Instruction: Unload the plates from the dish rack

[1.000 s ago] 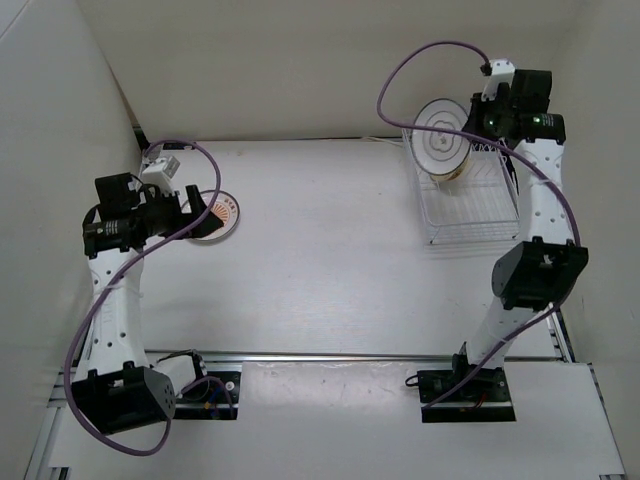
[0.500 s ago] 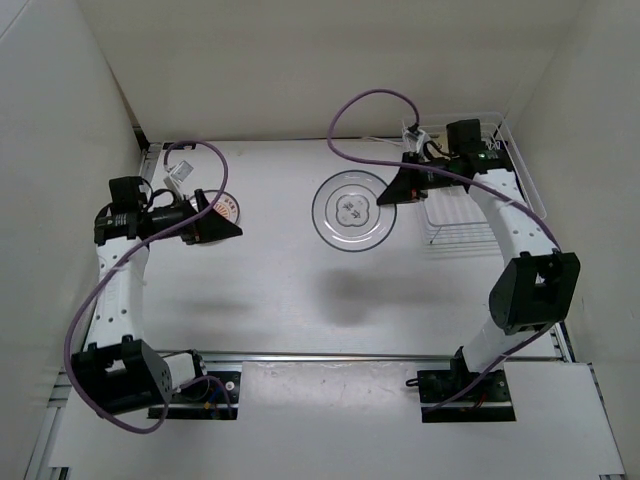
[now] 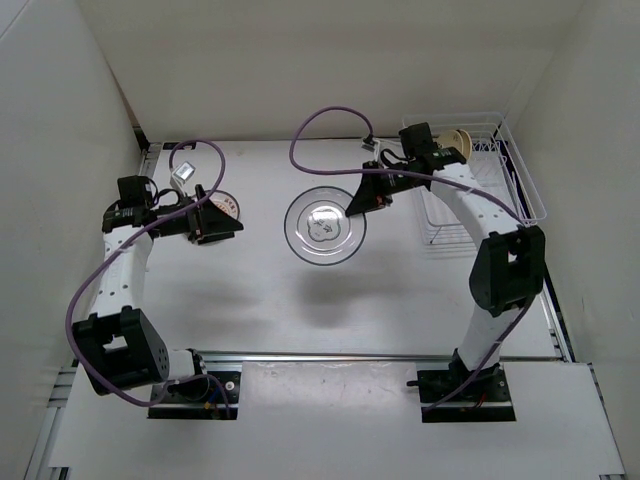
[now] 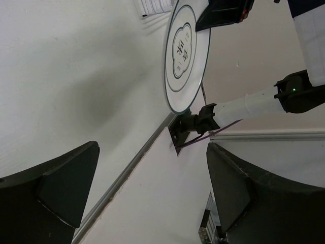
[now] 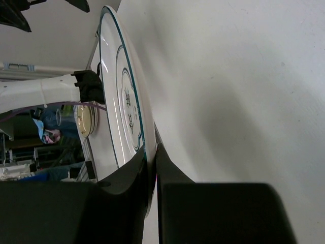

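My right gripper is shut on the rim of the pale grey plate with the dark rim and centre motif. It holds the plate flat in the air above the middle of the table, left of the dish rack. In the right wrist view the fingers pinch the plate's edge. The tan-beige plate stands in the rack's far end. The white and orange plate lies on the table at the left. My left gripper is open and empty beside it. The left wrist view shows the grey plate ahead.
White walls close in the table at the back, left and right. An aluminium rail runs along the near edge by the arm bases. Purple cables loop above both arms. The grey plate casts a shadow on the table.
My right arm has lifted the grey plate out of the rack and carried it left, turning it from upright to flat. My left gripper has shifted slightly by the orange plate.
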`<act>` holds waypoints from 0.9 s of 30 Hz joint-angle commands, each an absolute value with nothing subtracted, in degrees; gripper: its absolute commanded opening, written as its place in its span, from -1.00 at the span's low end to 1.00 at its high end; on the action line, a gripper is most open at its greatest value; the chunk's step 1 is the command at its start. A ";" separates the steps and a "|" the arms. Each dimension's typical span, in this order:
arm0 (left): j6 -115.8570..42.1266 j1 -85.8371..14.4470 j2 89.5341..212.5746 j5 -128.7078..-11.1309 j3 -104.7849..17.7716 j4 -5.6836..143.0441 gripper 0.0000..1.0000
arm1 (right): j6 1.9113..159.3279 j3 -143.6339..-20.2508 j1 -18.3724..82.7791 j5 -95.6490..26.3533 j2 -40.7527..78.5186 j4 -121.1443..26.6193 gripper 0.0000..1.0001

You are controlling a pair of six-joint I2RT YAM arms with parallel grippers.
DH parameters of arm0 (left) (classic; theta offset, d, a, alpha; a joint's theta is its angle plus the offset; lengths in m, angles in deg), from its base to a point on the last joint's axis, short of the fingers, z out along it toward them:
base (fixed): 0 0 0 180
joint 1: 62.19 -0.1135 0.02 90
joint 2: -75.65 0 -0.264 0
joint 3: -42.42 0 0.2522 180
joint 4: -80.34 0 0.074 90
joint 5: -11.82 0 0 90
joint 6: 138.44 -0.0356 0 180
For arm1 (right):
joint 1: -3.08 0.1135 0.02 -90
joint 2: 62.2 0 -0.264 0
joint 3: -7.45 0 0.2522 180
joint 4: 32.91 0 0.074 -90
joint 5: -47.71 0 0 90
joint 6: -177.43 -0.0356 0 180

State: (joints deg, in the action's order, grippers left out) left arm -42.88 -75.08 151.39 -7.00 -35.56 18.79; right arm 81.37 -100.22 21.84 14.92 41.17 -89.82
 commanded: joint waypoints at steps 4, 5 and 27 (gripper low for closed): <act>-42.03 -75.03 152.11 -8.04 -36.46 20.96 0.94 | 80.84 -107.38 24.87 17.04 45.02 -87.01 -1.00; -42.03 -75.03 152.90 -8.83 -36.46 20.96 0.94 | 80.84 -108.60 25.74 17.04 45.55 -87.01 -1.00; -40.80 -72.83 158.44 -14.20 -39.10 22.54 0.88 | 77.51 -117.13 32.07 18.62 54.70 -84.29 -1.00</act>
State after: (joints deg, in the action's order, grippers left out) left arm -40.46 -72.85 158.85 -14.43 -36.98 21.63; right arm 78.68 -113.46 30.61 14.90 54.35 -86.96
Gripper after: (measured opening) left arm 0.944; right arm 0.101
